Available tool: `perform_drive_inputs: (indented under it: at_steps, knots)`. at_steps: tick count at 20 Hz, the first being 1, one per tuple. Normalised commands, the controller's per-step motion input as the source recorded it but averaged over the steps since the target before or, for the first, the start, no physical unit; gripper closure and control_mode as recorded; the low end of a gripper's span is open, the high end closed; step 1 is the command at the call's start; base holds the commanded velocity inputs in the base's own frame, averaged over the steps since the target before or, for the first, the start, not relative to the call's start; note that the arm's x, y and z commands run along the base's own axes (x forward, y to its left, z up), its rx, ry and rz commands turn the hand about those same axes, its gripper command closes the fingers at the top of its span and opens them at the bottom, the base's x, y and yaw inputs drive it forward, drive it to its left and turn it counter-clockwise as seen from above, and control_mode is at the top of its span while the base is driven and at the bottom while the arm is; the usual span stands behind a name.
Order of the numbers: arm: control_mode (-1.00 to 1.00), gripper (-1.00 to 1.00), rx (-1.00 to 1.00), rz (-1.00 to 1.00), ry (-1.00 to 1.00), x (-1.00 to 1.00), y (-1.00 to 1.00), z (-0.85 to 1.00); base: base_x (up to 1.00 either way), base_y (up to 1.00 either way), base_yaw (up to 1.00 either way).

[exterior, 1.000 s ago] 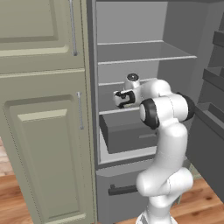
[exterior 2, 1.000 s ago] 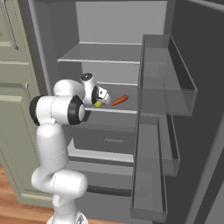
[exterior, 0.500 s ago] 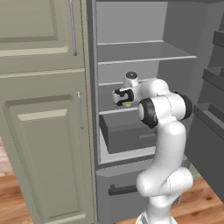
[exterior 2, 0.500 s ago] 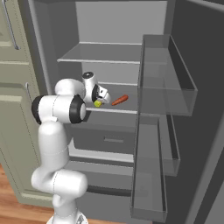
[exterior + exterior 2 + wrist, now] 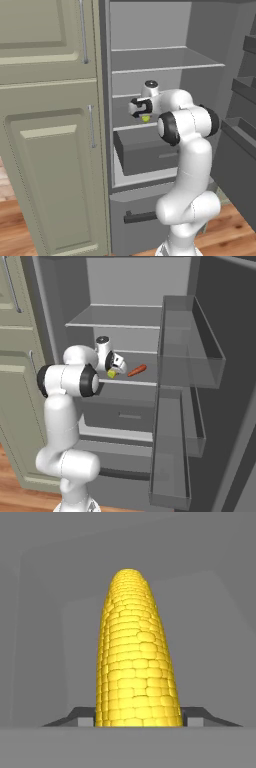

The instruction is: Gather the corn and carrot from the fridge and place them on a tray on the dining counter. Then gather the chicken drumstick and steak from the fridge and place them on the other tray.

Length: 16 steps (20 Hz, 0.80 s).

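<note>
The jaws are still open on either side of the corn (image 5: 136, 657). The corn is sitting right between the jaws, with its far end pointing away from them. The carrot (image 5: 137, 370) is lying on the same fridge shelf (image 5: 137, 382), just beside the jaws and apart from them.

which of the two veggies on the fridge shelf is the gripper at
The corn: the yellow cob sits between the fingers of the gripper. The orange carrot lies apart on the same shelf, to its right.
</note>
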Motion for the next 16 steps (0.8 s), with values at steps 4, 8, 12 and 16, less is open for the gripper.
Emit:
perform_drive_inputs:
  at_steps: [4, 8, 12, 16]
  knots:
    - [-1.00, 1.00, -0.06, 0.02, -0.27, 0.00, 0.05, 0.00, 0.00, 0.00, 0.00]
    - [-1.00, 1.00, 0.00, 0.00, -0.18, 0.00, 0.00, 0.11, 0.00, 0.00, 0.00]
    - [-1.00, 1.00, -0.01, 0.00, -0.09, -0.10, 0.00, 0.19, 0.00, 0.00, 0.00]
    - [-1.00, 1.00, 0.00, 0.00, 0.00, -0.72, 0.00, 0.41, 0.00, 0.00, 0.00]
